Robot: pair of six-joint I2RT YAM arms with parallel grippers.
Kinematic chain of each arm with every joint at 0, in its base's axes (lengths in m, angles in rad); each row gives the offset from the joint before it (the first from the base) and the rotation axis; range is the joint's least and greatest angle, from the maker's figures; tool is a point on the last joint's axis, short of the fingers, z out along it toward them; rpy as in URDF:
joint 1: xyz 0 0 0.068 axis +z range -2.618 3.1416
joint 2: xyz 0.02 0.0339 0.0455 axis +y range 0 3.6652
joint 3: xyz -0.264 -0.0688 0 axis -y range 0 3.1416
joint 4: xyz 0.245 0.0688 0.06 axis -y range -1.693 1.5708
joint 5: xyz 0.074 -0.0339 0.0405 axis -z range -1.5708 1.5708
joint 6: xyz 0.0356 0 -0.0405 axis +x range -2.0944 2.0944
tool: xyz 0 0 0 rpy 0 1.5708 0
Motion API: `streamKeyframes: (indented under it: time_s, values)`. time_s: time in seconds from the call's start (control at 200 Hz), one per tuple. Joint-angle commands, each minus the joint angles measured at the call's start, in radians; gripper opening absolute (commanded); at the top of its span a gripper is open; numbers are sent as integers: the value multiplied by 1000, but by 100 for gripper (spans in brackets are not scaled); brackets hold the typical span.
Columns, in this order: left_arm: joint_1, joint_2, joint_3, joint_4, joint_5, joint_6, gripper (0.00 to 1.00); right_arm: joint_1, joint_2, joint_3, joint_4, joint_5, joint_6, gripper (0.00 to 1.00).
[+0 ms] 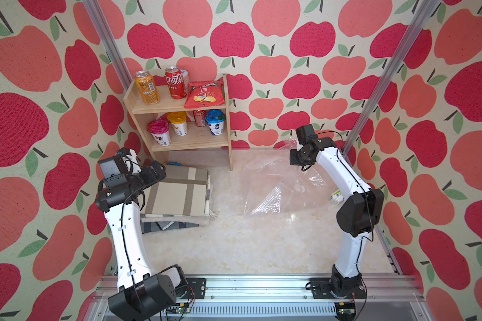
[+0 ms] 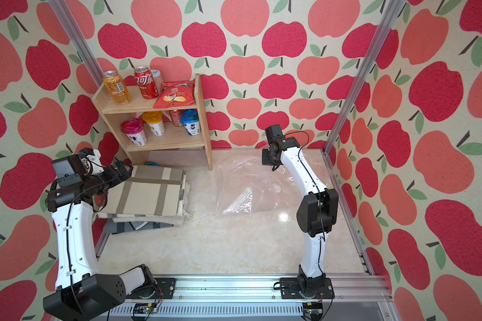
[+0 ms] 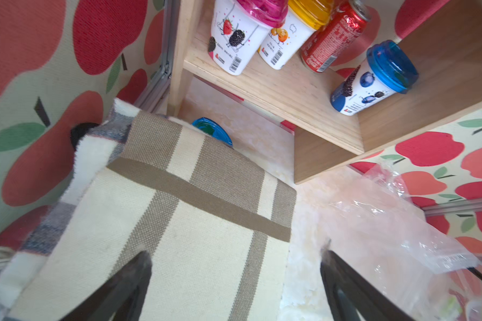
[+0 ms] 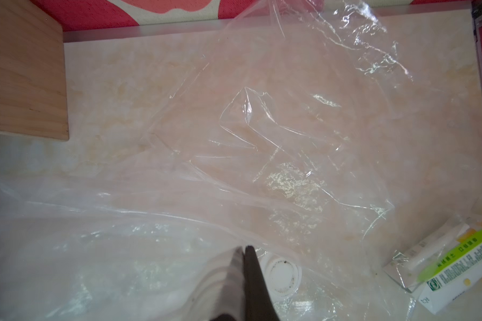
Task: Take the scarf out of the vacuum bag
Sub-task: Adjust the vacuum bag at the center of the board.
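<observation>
Scarf [image 1: 178, 194] is lying folded on the table [image 1: 248, 244], left side, well apart from the vacuum bag [image 1: 276, 189] and fully outside it, so extraction is looking done, w/ only the retreat left. Left tool [image 3: 235, 253] is hovering over the scarf, jaws wide apart, gripping nothing. Right tool [image 4: 244, 250] is sitting closed, prob. pinching bag film. Scarf is crowding the shelf [image 1: 230, 125] leg and side wall; mid-table is giving free room.

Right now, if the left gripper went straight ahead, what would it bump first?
Probably the folded scarf: the open left gripper points down onto its striped top, though depth is hard to judge.
</observation>
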Motion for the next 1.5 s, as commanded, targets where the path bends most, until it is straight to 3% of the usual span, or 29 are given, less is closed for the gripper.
streamKeyframes:
  time_s: [0.0,0.085,0.21,0.27,0.37,0.385,0.575,0.725,0.935,1.05,1.14,1.245,1.311,1.381,1.491]
  values:
    - [-47,-72,-63,100,161,-125,98,30,2,3,1,-88,-24,0]
    - [-116,-111,-106,126,168,-149,98,80,-42,-72,88,-224,-38,0]
    - [-190,-141,-147,141,123,-164,98,210,-96,-173,205,-372,-80,24]
    - [-200,-139,-158,146,120,-178,98,280,-112,-212,247,-458,-108,43]
    - [-204,-125,-165,156,135,-196,98,379,-162,-320,361,-604,-138,96]
    - [-206,-123,-166,156,137,-197,98,392,-168,-336,377,-616,-142,99]
    - [-222,-127,-186,179,143,-204,98,466,-214,-460,478,-701,-129,100]
    - [-224,-165,-206,192,151,-201,98,444,-399,-713,727,-575,-94,100]
    - [-224,-224,-252,193,132,-196,97,388,-655,-1041,1082,-522,-25,100]
    - [-224,-251,-287,177,111,-197,97,371,-777,-1167,1162,-448,-3,100]
    - [-221,-272,-311,128,-8,-241,98,351,-886,-1280,1244,-345,-30,100]
    - [-215,-295,-374,175,-83,-225,98,328,-996,-1373,1215,-89,-81,100]
    - [-217,-309,-396,202,-108,-188,97,238,-991,-1395,1174,-66,-35,100]
    - [-221,-333,-427,251,-128,-168,97,121,-917,-1395,1210,-223,38,100]
    - [-223,-385,-481,321,-156,-218,97,130,-675,-1281,1286,-278,10,100]
